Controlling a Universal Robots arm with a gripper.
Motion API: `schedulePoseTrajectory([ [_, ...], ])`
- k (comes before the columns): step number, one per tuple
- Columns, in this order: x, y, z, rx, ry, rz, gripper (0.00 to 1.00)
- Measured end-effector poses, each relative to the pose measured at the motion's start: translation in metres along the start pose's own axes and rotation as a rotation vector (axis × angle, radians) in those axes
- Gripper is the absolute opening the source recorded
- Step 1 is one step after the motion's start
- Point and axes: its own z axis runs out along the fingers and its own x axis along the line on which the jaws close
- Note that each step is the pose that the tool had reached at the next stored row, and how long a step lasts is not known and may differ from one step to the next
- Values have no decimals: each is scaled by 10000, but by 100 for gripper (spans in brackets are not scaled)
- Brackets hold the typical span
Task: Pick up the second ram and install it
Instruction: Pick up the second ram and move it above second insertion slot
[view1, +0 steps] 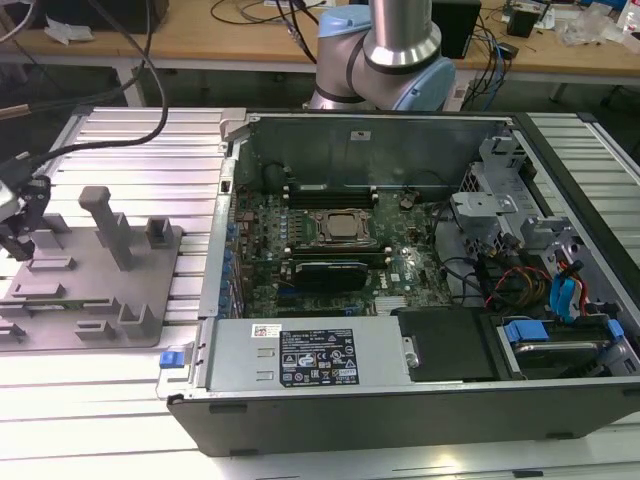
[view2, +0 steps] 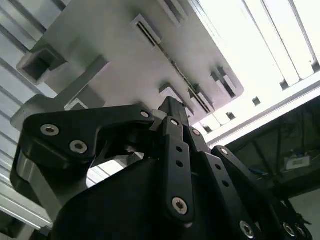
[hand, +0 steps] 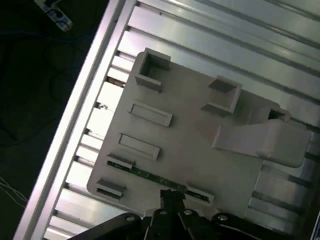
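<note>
Likely light, stiff and fragile, the second ram (hand: 145, 174) stands edgewise just under the tool (hand: 171, 194); pinch flat faces mid-length. Tool's width: fully closed.

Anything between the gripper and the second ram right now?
Nothing shows between them: in the first wrist view the gripper is right at the second ram, lying on the grey fixture plate.

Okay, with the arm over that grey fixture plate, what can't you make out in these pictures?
The second ram: in the first wrist view the claw's tip just reaches its edge, so contact cannot be judged.
The claw, exterior view: partly cut off by that view's left edge.
The grey fixture plate: in the second wrist view the claw's body hides its near part, and glare washes out the table rails beside it.
</note>
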Motion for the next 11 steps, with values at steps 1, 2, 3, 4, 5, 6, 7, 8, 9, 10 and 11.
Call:
schedulePoseTrajectory([
  [1,0,0,5,-13,22,-480,8],
  [2,0,0,10,-25,43,-942,8],
  [3,1,0,14,-35,60,-1317,8],
  [4,1,-1,19,-47,82,-1808,8],
  [5,1,-1,24,-59,102,-2254,8],
  [6,1,-1,29,-69,118,-2613,8],
  [7,1,-1,33,-77,134,-2951,8],
  [8,1,-2,37,-87,150,-3326,8],
  [9,1,-2,42,-97,167,-3690,8],
  [10,1,-2,47,-108,185,-4098,8],
  [11,1,-2,50,-114,198,-4364,8],
])
